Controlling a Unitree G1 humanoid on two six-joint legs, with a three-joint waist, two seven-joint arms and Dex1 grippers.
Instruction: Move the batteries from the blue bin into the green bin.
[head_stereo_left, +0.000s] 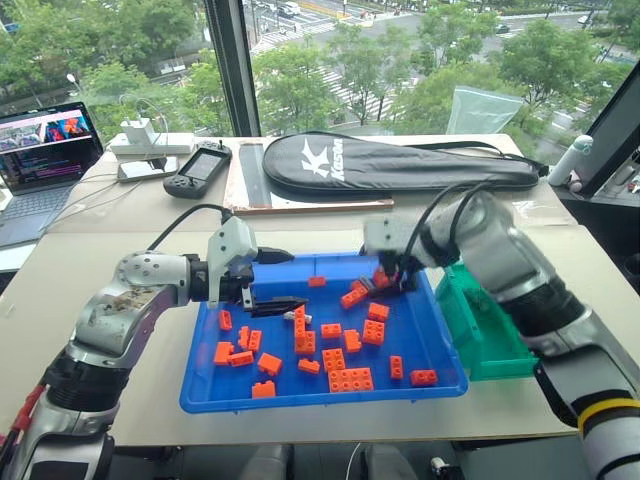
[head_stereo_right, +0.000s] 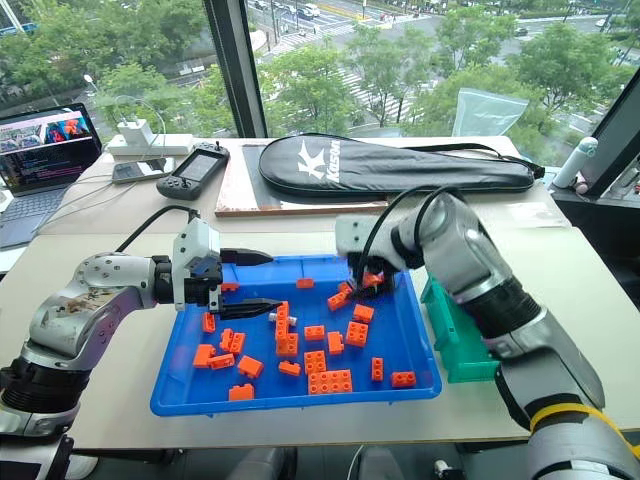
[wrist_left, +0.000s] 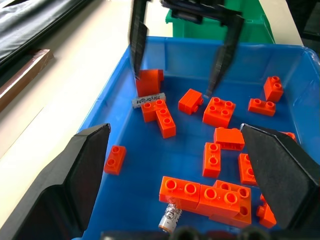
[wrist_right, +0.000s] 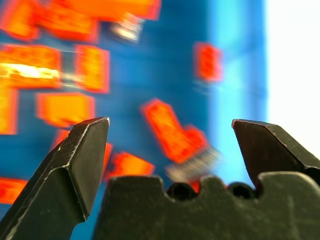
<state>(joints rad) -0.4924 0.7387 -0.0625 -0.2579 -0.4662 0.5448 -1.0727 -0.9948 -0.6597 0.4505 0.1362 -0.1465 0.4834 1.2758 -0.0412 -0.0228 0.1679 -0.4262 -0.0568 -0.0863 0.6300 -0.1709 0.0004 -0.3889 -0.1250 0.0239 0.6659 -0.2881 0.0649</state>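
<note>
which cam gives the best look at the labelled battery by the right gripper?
Left wrist view: the battery lies in the blue bin against an orange brick, label showing, under the open right gripper. The right wrist view shows it blurred. In the head views it can't be picked out.

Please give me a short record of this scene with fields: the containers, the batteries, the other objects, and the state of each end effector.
tray: wide shallow bright-blue plastic bin on the table
bin: small deep green plastic bin, touching the blue bin's right side
batteries: two slim silver metal cylinders in the blue bin, one against a brick near the far rim, one beside a brick cluster
bricks: many orange toy bricks scattered in the blue bin
left end effector: open, empty, over the blue bin
right end effector: open, empty, above the far battery
</note>
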